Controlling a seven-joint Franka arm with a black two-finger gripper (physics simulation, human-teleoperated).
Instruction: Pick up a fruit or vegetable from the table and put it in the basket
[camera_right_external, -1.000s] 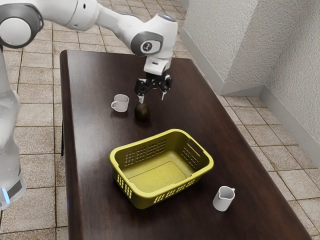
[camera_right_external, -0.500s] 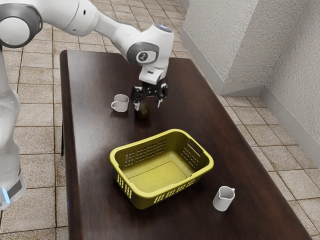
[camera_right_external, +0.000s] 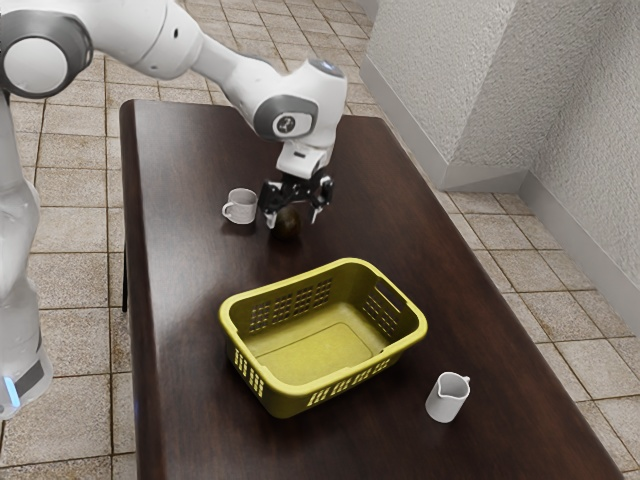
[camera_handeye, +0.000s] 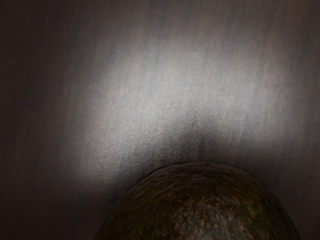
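The avocado (camera_right_external: 287, 225) lies on the table (camera_right_external: 180, 300), between its far short edge and the basket (camera_right_external: 287, 401), near the mug (camera_right_external: 242, 207). I'd expect it to be firm and moderately heavy, its pebbly skin giving good grip; a ripe one would bruise, so a measured squeeze across the widest part, from 2 opposite sides, should do. The gripper (camera_right_external: 293, 221) is spread wide around it, 1 finger on each side, gripping nothing; whether either touches the skin, I cannot tell.
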